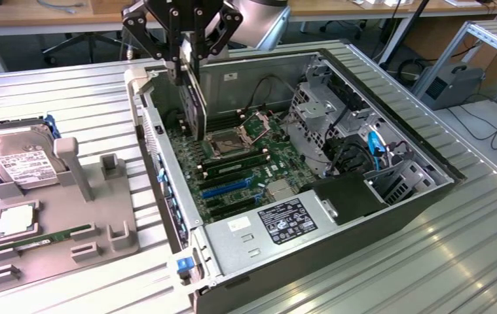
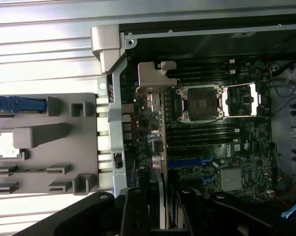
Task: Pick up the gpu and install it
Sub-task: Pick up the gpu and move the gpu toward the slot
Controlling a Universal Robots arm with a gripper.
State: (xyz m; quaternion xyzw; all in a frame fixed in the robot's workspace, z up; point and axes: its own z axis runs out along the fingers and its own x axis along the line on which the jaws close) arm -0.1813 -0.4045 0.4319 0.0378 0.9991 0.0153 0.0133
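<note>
we see the gripper (image 1: pixel 187 60) clamped on the gpu (image 1: pixel 195 108), which hangs below the fingers inside the open computer case (image 1: pixel 379 235), above the motherboard (image 1: pixel 261 163). in the exterior view the card's lower end sits near the cpu socket (image 1: pixel 228 142) and close to the case's rear wall (image 1: pixel 154 137). in the wrist view the gpu (image 2: pixel 162 147) shows edge-on running out from the gripper (image 2: pixel 162 199), with its silver bracket (image 2: pixel 155 78) near the rear panel cutouts. the blue slot (image 2: pixel 187 162) lies just beside the card's line. from these angles we cannot tell whether the connector edge lines up with it, or whether the card has touched the board.

the grey fixture (image 1: pixel 65 229), well apart at the exterior view's left, holds the hard drive (image 1: pixel 17 157).

we judge the main risks to be these. a card that is slightly tilted or offset would press on the slot wall or on nearby components. the bracket could catch on the rear wall's edge and twist the card in the grip. the open cpu socket is exposed, and a drifting corner might strike it.
</note>
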